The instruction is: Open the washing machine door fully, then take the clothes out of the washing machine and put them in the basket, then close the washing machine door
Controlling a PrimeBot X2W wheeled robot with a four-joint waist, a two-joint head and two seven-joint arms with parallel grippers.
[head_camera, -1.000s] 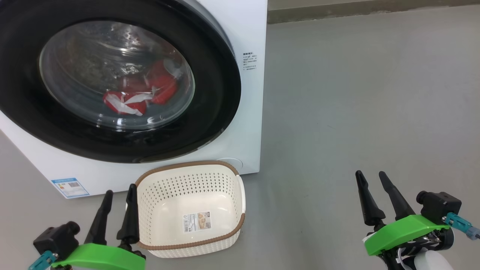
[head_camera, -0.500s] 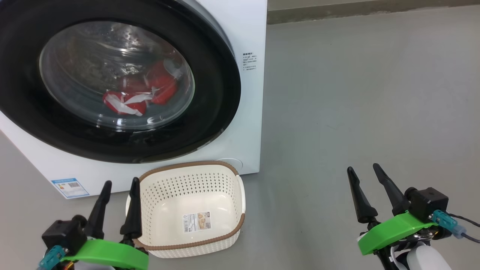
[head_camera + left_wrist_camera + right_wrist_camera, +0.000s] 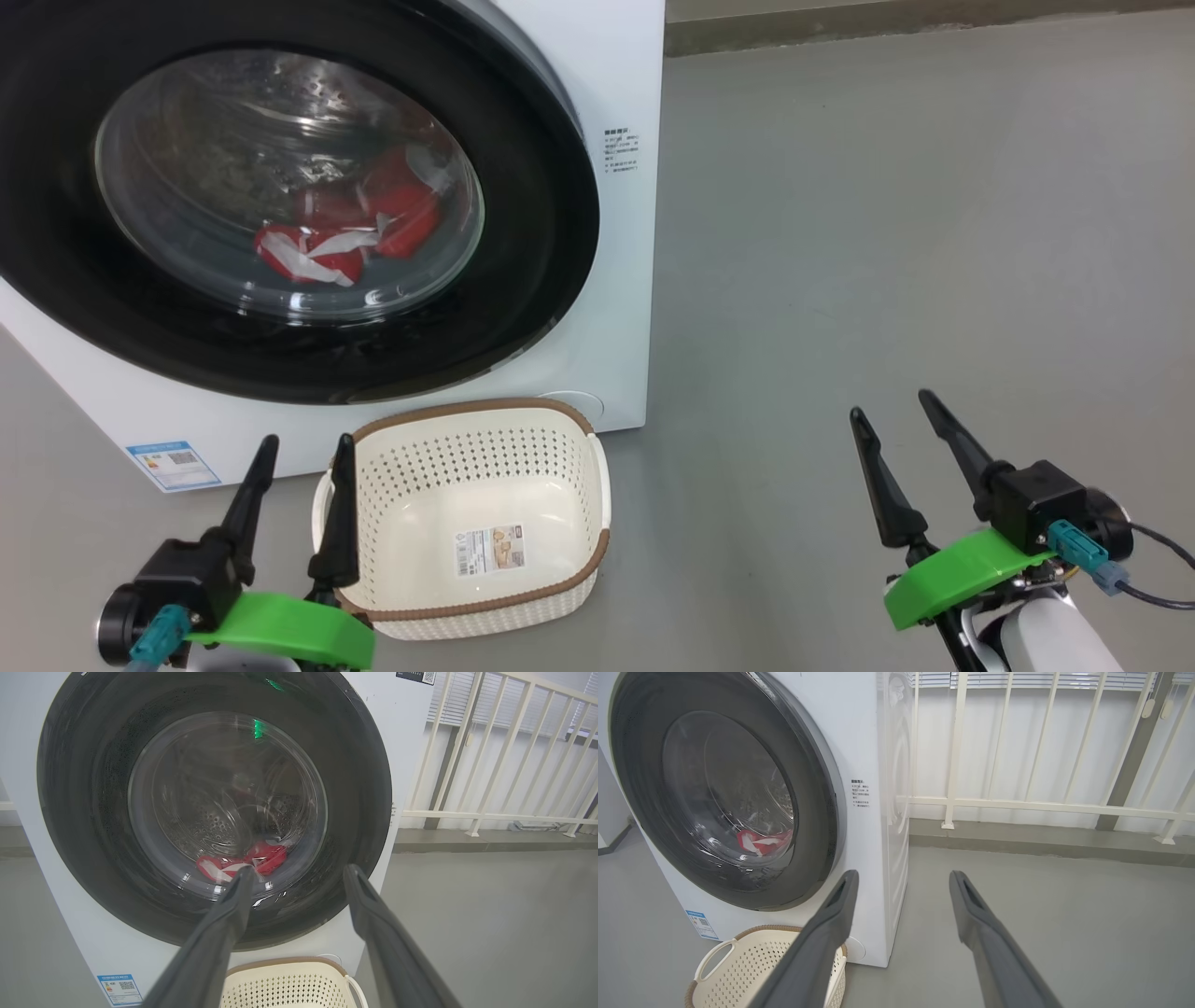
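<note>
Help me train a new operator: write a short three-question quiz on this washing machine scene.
1. True or false: the washing machine door is closed.
2. Fill in: the basket stands on the floor in front of the ___.
3. Where are the clothes? A: in the basket; B: behind the door's glass; C: on the floor.
Key: 1 true; 2 washing machine; 3 B.
</note>
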